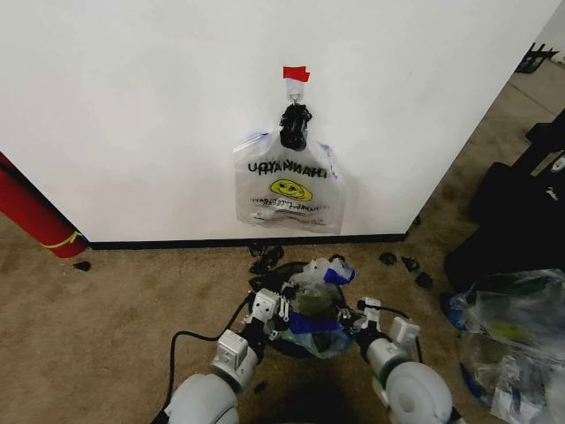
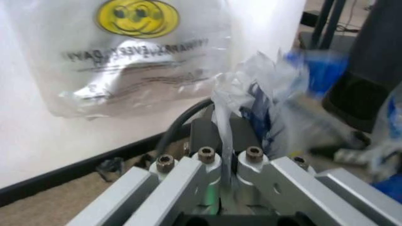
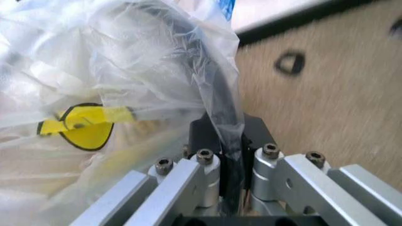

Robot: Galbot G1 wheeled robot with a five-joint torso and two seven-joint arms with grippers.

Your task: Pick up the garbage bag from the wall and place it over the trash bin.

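- Left tool [image 2: 221, 155]: silvery metal finger links, dark hex screws at the joints, black block behind.
- Right tool [image 3: 232, 157]: same silvery links and dark screws.
- Arms: rounded grey-white shells, blocky silver wrists, black cable along the left arm.

Brown carpet [image 1: 106, 309] meets a black baseboard [image 1: 177, 242].

Thin glossy plastic garbage bag [image 3: 125, 61]

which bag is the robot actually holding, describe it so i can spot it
Start at the white wall and drop to the carpet below the hanging bundle. There the garbage bag is stretched over the trash bin between both claws. Unlike the flat clipped bundle, it is crumpled.
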